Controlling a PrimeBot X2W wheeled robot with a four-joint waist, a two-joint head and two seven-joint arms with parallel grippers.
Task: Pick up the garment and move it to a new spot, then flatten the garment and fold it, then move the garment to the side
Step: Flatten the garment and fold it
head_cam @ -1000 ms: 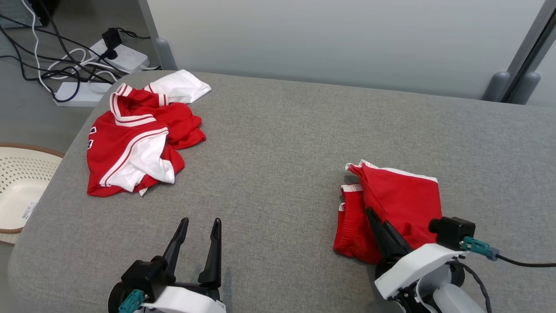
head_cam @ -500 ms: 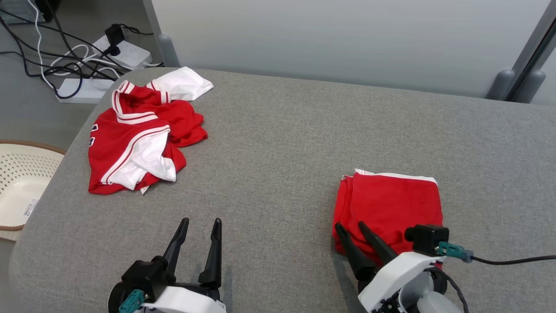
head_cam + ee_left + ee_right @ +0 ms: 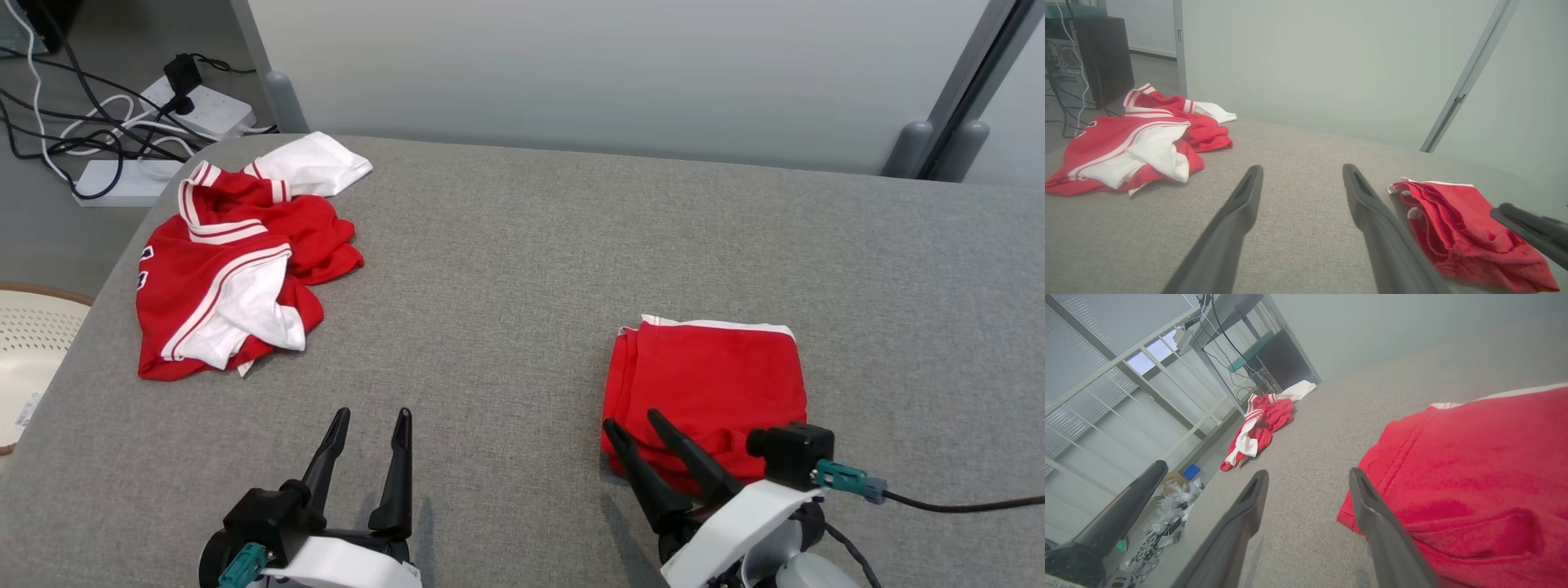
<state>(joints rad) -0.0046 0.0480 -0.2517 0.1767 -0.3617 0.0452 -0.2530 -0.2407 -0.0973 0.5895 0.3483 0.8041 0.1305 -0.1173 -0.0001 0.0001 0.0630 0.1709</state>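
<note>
The left tool (image 3: pixel 371 418) pointed straight ahead, fingers spread; the right tool (image 3: pixel 631 421) leaned leftward, fingers apart, holding nothing.

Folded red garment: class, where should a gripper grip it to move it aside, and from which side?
Probably the near left corner of the folded red garment, where stacked layers show. Come in low from the robot's side with the open right gripper at that corner, so one pinch catches every layer.
</note>
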